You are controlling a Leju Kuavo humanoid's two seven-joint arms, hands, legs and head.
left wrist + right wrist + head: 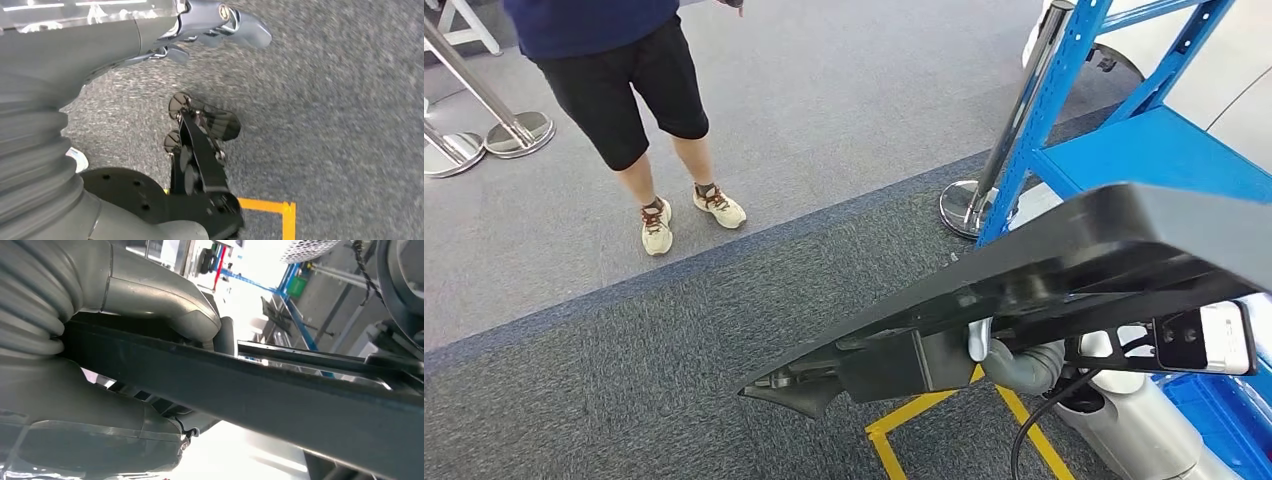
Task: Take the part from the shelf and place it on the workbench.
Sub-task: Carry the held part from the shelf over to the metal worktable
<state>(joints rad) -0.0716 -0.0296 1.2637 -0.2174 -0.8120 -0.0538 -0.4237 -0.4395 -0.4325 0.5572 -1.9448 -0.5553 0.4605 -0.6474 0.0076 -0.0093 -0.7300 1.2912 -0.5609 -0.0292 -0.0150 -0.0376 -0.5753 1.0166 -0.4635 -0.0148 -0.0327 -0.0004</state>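
Observation:
The part [1064, 250] is a long, flat black panel with a pointed end that reaches left over the dark carpet. My right hand [994, 350] grips it from below, near its middle. In the right wrist view the thick grey thumb [165, 305] lies over the panel's edge [280, 390] and the fingers wrap the other side. My left hand [200, 25] hangs above the carpet and holds nothing, its fingers loosely extended.
The blue shelf frame [1144, 150] stands at the right with a chrome stanchion [969, 205] beside its post. A person [624, 80] stands on the lighter carpet at the upper left, near two more stanchion bases [519, 135]. Yellow floor tape [904, 415] runs below the part.

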